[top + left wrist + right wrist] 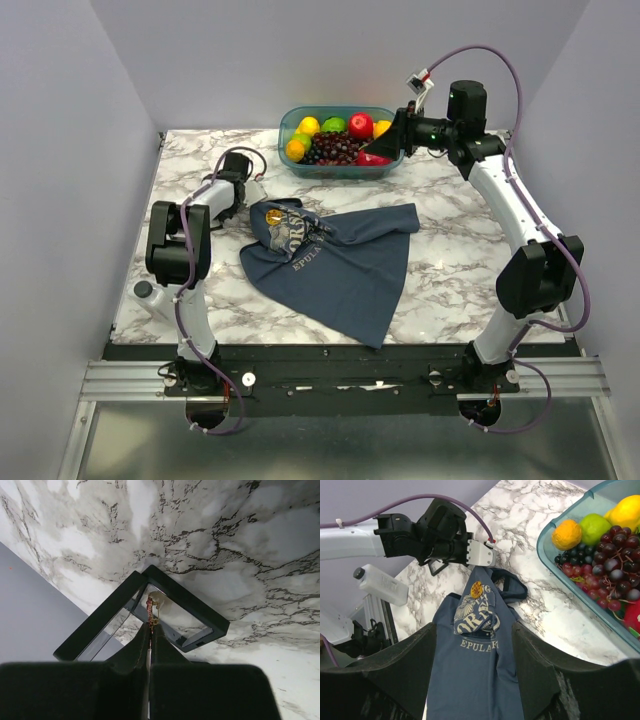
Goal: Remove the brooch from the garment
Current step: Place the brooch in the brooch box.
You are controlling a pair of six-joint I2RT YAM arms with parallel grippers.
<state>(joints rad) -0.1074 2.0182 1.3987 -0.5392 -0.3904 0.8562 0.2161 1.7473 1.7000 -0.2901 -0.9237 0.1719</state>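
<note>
My left gripper is shut on a tiny gold-coloured metal piece with a red part, the brooch. It hangs just over an open black frame case lying on the marble. The garment, dark slate-blue with pale lettering, lies crumpled at the table's middle, right of the left wrist. A round gold-orange disc sits on its folded chest print. My right gripper is open and empty, held high at the back right beside the fruit bowl, looking down on the garment.
A teal bowl of fruit and grapes stands at the back centre, next to the right gripper. A small white bottle stands at the left table edge. Grey walls close in the table on the left, back and right.
</note>
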